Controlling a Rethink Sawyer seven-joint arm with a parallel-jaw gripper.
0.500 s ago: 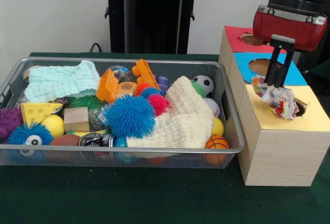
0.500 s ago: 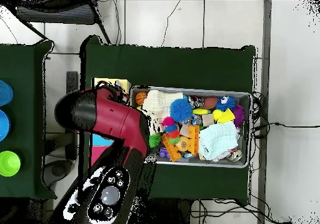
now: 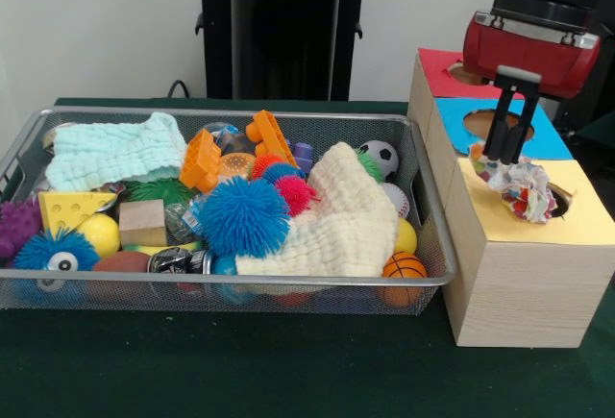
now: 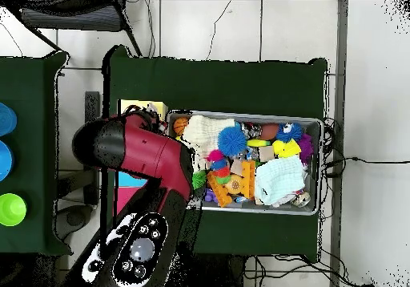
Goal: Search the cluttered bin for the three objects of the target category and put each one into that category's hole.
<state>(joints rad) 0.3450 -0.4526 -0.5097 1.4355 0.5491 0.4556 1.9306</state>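
The wire mesh bin (image 3: 231, 113) is full of toys and cloths; it also shows in the overhead view (image 4: 250, 115). One crumpled spotted wrapper (image 3: 521, 190) lies on the yellow surround (image 3: 588, 214), at the left edge of the hole (image 3: 560, 200) and partly over it. My gripper (image 3: 504, 157) hangs just above the wrapper's upper left end, with its fingers closed and nothing held. In the overhead view my arm (image 4: 148, 159) hides the gripper and most of the boxes. I cannot pick out any other spotted wrapper among the clutter in the bin.
The blue-surrounded hole (image 3: 500, 122) and the red-surrounded hole (image 3: 468, 73) lie behind the yellow one. In the bin are a mint cloth (image 3: 110, 149), a cream cloth (image 3: 336, 216), a blue spiky ball (image 3: 242, 216), orange bricks (image 3: 202, 159) and several balls.
My gripper has moved slightly to the left in the front view. The wrapper has stayed where it was on the yellow box.
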